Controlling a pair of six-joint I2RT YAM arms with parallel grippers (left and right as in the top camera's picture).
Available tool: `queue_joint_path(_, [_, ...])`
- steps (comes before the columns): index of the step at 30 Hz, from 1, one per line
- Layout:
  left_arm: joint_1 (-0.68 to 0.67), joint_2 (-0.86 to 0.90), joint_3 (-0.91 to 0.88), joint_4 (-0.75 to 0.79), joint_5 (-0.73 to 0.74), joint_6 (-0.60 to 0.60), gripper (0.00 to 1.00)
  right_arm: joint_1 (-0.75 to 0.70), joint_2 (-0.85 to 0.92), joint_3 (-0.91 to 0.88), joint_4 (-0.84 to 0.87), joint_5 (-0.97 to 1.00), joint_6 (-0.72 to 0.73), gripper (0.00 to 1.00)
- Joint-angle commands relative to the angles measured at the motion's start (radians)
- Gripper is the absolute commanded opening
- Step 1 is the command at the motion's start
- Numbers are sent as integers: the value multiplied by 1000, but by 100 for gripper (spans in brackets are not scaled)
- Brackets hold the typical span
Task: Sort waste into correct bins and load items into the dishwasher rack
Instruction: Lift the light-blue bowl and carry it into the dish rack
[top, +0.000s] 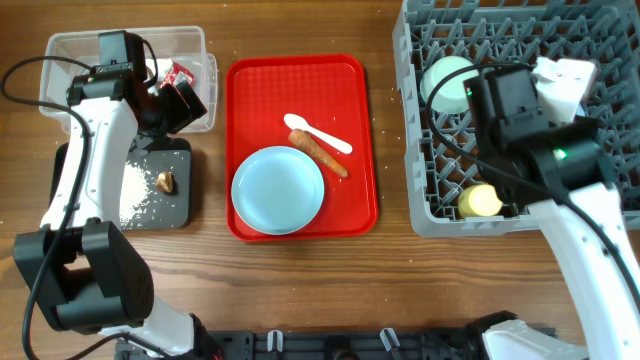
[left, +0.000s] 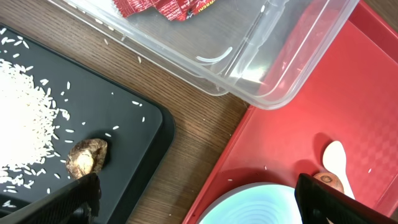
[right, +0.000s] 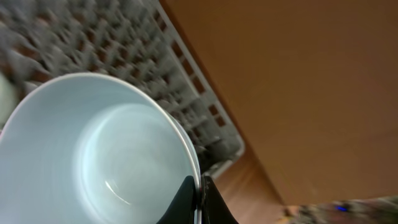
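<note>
My left gripper (top: 178, 100) (left: 199, 208) is open and empty, over the gap between the clear tub (top: 60, 50) (left: 280, 81) and the black tray (top: 180, 205) (left: 130, 118). The red wrapper (top: 180, 72) (left: 168, 6) lies in the tub. Rice grains (top: 135, 185) (left: 25, 118) and the brown scrap (top: 167, 182) (left: 87, 155) lie on the black tray. My right gripper (right: 200, 186) is shut on the rim of a pale blue bowl (top: 448, 82) (right: 93, 149) over the grey rack (top: 430, 190) (right: 199, 106). The yellow cup (top: 480, 202) stands in the rack. The napkin lies in the tub and the second bowl in the rack.
The red serving tray (top: 350, 90) (left: 298, 130) holds the light blue plate (top: 278, 190) (left: 261, 205), the white spoon (top: 318, 133) (left: 339, 165) and the orange-brown carrot. Bare wood lies between the tray and the rack.
</note>
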Motion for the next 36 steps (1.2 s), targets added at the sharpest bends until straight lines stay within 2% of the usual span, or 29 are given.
queue_joint_path(1, [-3,-18,19,7,-9,2,100,-6,108,-42,60,90,-248,4])
queue_joint_path(8, [-3,-18,19,24,-9,2,100,-7,322,-42,394,100,-713,4])
queue_joint_path(12, [-3,-18,19,26,-10,2,100,-17,398,-42,457,99,-899,4])
queue_joint_path(15, [-3,-18,19,27,-10,2,100,-46,423,-42,453,72,-902,4])
queue_joint_path(21, [-3,-18,19,27,-10,2,100,-116,425,-43,447,-125,-902,4])
queue_joint_path(26, [-3,-18,19,27,-10,2,100,-116,425,-43,447,-256,-901,4])
queue_joint_path(36, [-3,-18,19,27,-10,2,100,-93,425,-43,407,-381,-895,4])
